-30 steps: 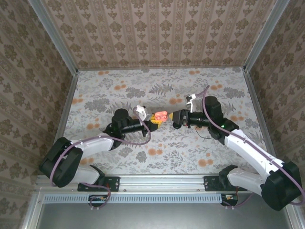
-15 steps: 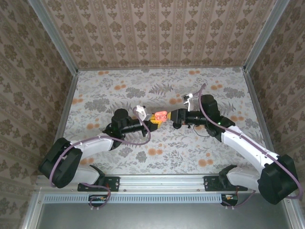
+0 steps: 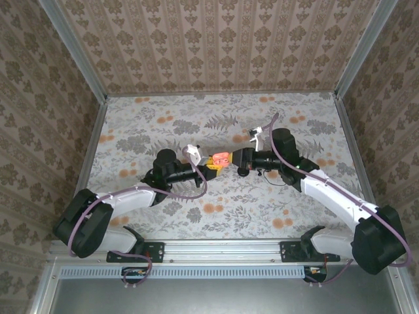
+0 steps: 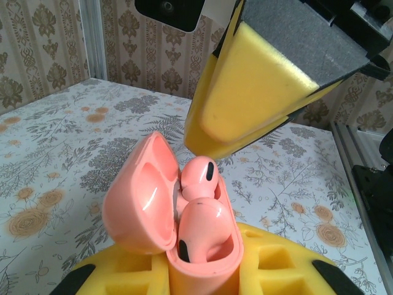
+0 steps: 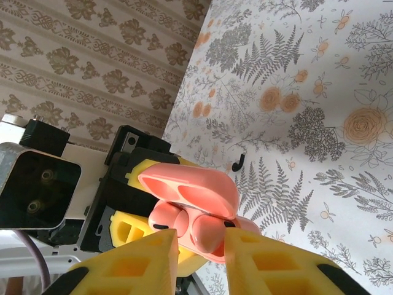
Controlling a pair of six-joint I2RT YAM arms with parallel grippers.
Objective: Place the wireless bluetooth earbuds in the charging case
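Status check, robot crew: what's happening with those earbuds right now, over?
Left claw clamps open case. Both earbuds sit inside. Right claw poised at them, grip unclear. Nothing in the way.

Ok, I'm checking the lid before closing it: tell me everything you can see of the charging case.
The charging case is glossy salmon-pink plastic, pebble-shaped, its lid hinged open. It stands upright, clamped between the yellow foam pads of the left tool. Two pink earbuds sit in its wells; the right tool hangs close above.
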